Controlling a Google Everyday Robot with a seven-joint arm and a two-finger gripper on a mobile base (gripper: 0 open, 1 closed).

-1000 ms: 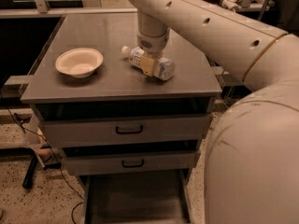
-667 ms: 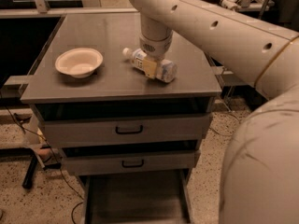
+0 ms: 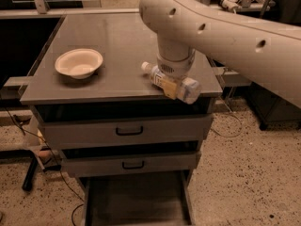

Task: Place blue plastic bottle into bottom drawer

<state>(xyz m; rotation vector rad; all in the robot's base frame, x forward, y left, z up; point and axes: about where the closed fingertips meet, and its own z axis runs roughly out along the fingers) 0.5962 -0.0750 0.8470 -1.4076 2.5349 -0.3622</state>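
Note:
The blue plastic bottle (image 3: 187, 89) is clear with a white cap and lies tilted, cap toward the left, over the front right edge of the cabinet top (image 3: 113, 32). My gripper (image 3: 170, 85) comes down from above and is shut on the bottle's middle, holding it just above the surface. The bottom drawer (image 3: 136, 199) is pulled open below, a shallow tray with a dark floor, straight under and a little left of the bottle. The two upper drawers with black handles are closed.
A white bowl (image 3: 78, 62) sits on the left of the cabinet top. My large white arm (image 3: 235, 32) spans the upper right. Speckled floor lies to the right of the cabinet; cables and a dark leg lie at lower left.
My gripper has carried the bottle from the middle right of the cabinet top toward the front edge and slightly right. The bowl and drawers have not moved.

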